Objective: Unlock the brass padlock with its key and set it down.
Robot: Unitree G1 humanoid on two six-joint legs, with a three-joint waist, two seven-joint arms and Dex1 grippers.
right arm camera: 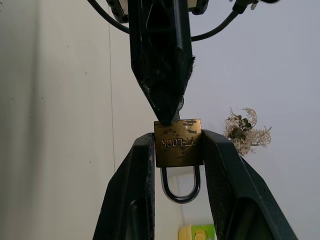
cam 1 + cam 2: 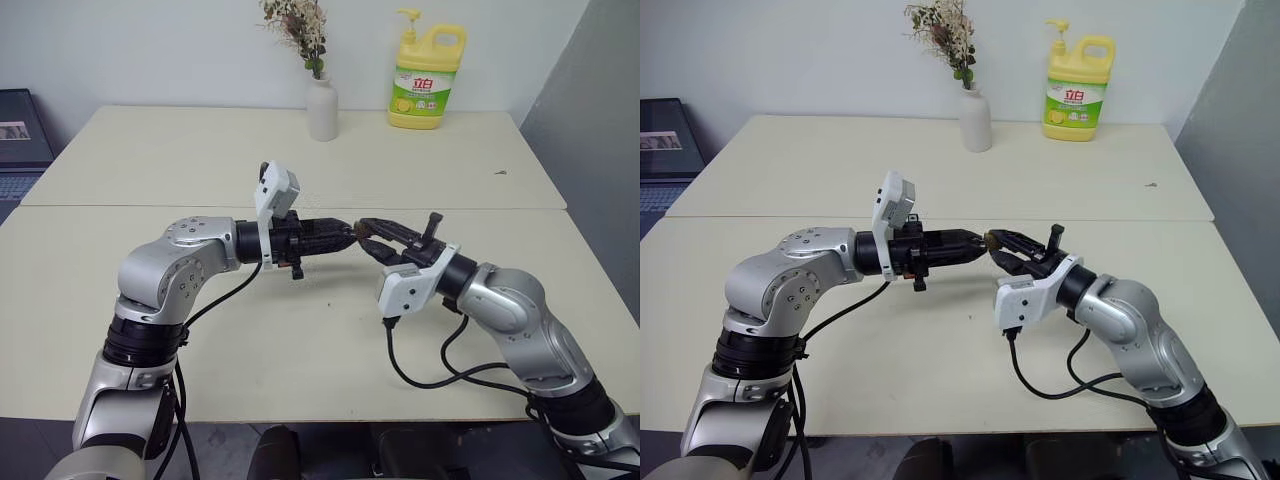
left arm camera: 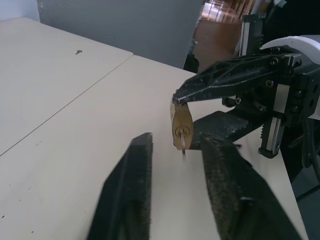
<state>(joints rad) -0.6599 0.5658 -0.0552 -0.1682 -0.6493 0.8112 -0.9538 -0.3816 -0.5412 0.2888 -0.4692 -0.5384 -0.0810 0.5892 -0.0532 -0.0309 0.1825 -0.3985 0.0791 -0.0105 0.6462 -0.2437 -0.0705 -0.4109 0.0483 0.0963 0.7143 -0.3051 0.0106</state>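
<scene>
Now the right pincer [image 1: 177,150] clamps the brass padlock [image 1: 178,143]; the left pincer [image 3: 172,145] gapes around its key [image 3: 183,145].

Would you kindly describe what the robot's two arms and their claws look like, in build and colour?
Both arms are silver-grey metal with rounded joint housings and black rings between segments. Each wrist carries a white boxy camera mount, and loose black cables loop from it. The left claw and the right claw each have two black, tapered fingers with a rough, textured inner face; the right one's show an open lattice frame.

white vase [image 2: 322,108] of dried flowers beside yellow detergent bottle [image 2: 426,78] on table [image 2: 180,150]
</scene>
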